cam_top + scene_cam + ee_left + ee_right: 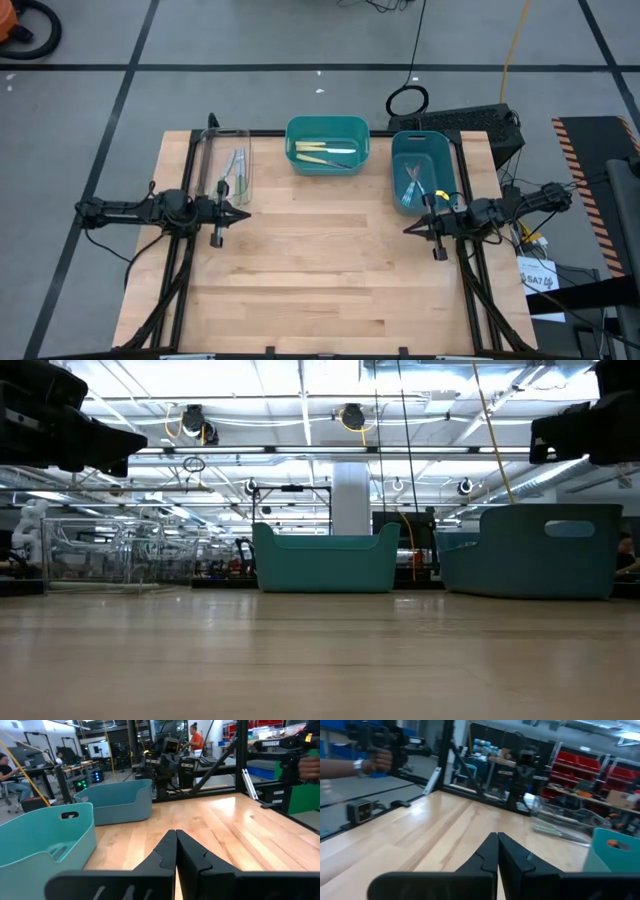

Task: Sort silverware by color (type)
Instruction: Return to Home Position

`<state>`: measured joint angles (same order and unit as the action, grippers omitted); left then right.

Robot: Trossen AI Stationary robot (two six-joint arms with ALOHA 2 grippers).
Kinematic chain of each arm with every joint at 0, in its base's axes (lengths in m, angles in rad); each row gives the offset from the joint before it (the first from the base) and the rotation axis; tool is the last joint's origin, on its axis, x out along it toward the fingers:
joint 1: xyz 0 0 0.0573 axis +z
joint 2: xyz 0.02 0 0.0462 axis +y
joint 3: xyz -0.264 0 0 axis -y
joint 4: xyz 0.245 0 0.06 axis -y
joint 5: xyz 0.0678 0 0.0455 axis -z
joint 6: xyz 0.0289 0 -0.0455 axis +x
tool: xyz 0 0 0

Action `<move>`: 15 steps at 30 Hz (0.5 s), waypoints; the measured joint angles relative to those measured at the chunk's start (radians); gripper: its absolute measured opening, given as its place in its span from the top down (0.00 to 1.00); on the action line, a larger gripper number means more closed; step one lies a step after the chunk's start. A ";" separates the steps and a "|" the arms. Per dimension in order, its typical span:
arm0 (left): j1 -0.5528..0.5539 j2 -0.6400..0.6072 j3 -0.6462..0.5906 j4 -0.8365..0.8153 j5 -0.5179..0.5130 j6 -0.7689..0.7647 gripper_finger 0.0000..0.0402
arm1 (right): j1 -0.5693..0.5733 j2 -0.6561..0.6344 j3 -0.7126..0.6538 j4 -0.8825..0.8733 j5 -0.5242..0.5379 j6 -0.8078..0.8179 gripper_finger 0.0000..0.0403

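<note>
Lighting's bright and even, coming from overhead. From above, the wooden table is lit flat, with hardly any hard shadows. At table height the ceiling lights blow out to near white and leave a pale sheen on the wood, and the left arm goes near black against them. Left wrist view has glare patches on the tabletop, and the left gripper is just flat black.

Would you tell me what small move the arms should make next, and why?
Probably none beyond settling at rest: the left tool and right tool are shut and empty, and the visible silverware lies in the clear tray, teal bin and blue bin.
</note>
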<state>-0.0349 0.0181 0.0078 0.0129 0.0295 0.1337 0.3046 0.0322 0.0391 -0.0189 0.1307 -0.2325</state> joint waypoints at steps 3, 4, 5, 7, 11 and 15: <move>0.000 0.000 0.000 0.000 0.000 0.001 0.99 | -0.036 -0.009 0.000 -0.001 -0.001 0.004 1.00; 0.000 0.000 0.000 0.000 0.000 0.003 0.99 | -0.046 -0.008 0.000 -0.001 -0.002 0.004 1.00; 0.000 0.000 0.000 0.000 0.000 0.005 0.99 | -0.056 -0.008 0.000 -0.001 -0.002 0.003 1.00; 0.000 0.000 0.000 0.000 0.000 0.007 0.99 | -0.079 -0.009 0.000 -0.001 -0.005 0.003 1.00; 0.000 0.000 0.000 0.000 0.000 0.002 0.99 | -0.119 -0.009 0.000 -0.005 -0.031 0.003 1.00; 0.000 0.000 0.000 -0.001 -0.001 -0.018 0.99 | -0.148 -0.009 0.000 -0.008 -0.051 0.013 1.00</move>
<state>-0.0345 0.0181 0.0082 0.0120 0.0288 0.1154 0.1563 0.0231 0.0391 -0.0271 0.0796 -0.2195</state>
